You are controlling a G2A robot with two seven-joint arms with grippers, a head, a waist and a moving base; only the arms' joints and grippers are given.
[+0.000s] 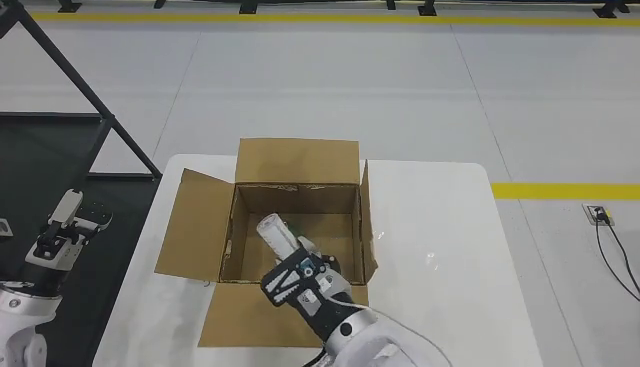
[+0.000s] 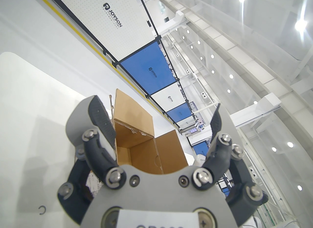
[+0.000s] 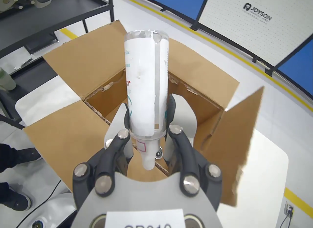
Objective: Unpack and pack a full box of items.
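1. Table [image 1: 440,267]: white, with the box standing at its middle-left.
2. Box [image 1: 298,159]: cardboard, all four flaps folded out, opening facing up. What lies on its floor I cannot tell.
3. Bottle [image 3: 146,67]: clear with a white label, held over the near half of the box opening, just inside the near wall line. In the top view its long axis runs from near-right to far-left, tilted. The base points away toward the far wall and the cap end sits back toward the wrist.
4. Right gripper [image 3: 148,109]: clamped on the bottle low on the body just above the neck, one pad on each side. It hangs over the near flap [image 1: 262,317]. This arm has the job, and any set-down or lift has to clear the near wall along that axis.
5. Left gripper [image 2: 157,111]: jaws spread, holding nothing. It is parked well apart, off the table's left edge, and faces the box from the left.
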